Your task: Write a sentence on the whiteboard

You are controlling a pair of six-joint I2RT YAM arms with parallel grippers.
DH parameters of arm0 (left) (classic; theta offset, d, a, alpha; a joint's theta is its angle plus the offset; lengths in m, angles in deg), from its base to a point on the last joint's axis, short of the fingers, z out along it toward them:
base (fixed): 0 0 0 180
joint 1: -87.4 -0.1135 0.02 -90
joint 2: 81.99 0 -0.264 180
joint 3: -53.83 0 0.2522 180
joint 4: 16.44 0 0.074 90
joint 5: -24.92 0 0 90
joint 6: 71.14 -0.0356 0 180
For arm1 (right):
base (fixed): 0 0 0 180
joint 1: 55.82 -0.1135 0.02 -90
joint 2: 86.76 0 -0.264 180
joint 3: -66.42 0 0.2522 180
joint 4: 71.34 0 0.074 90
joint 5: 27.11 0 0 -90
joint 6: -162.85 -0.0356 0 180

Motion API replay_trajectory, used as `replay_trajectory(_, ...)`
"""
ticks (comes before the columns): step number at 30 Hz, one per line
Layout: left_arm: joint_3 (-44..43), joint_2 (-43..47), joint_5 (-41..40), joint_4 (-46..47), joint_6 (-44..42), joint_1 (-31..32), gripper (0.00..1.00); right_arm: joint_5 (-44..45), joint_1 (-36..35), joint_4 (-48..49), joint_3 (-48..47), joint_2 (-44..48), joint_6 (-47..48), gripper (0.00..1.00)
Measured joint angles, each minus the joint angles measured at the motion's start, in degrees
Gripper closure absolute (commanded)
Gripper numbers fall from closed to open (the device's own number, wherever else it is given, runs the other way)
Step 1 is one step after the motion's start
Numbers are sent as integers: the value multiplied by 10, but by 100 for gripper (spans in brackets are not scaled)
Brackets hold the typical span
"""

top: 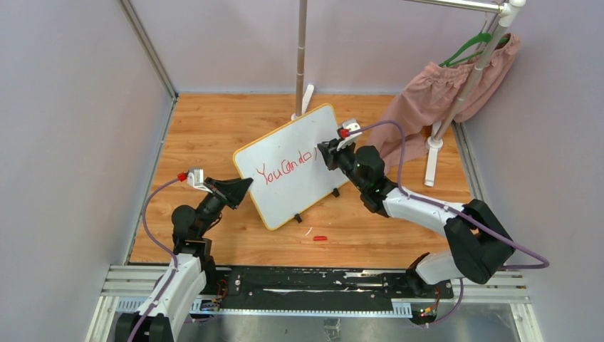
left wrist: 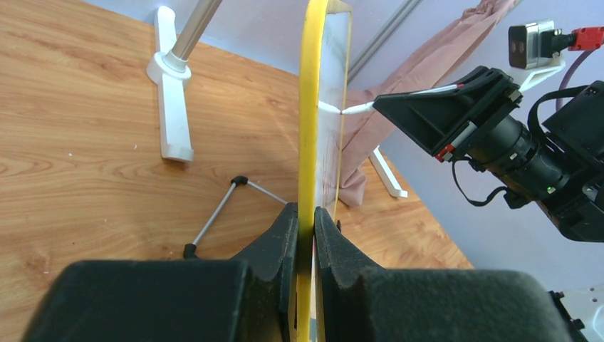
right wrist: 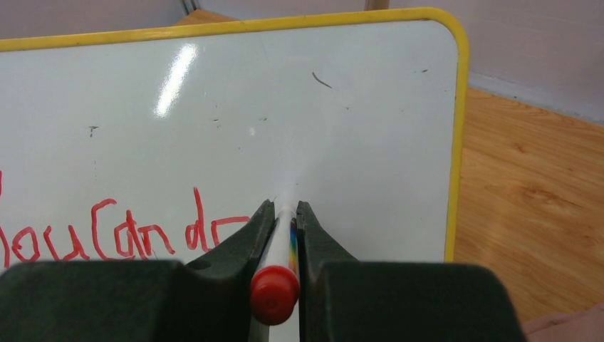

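Observation:
The whiteboard [top: 299, 146] stands tilted on the wooden floor, white with a yellow rim. Red words on it [top: 285, 169] read "You can do" plus a fresh stroke; in the right wrist view they show at lower left [right wrist: 107, 235]. My left gripper [top: 246, 187] is shut on the board's left yellow rim [left wrist: 308, 142], seen edge-on in the left wrist view. My right gripper [top: 324, 152] is shut on a white marker with a red end [right wrist: 275, 292]; its tip touches the board face [right wrist: 320, 142] just right of "do". The marker tip also shows in the left wrist view [left wrist: 356, 110].
A red marker cap [top: 320, 238] lies on the floor in front of the board. A metal pole [top: 301, 50] with a white foot stands behind it. Pink cloth [top: 441, 89] hangs on a rack at the back right. Grey walls close in both sides.

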Motion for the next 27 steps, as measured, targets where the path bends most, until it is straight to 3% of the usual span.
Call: replay_trajectory(27, 0, 0, 1, 0, 0, 0, 100, 12, -7, -17, 39, 43, -5, 100)
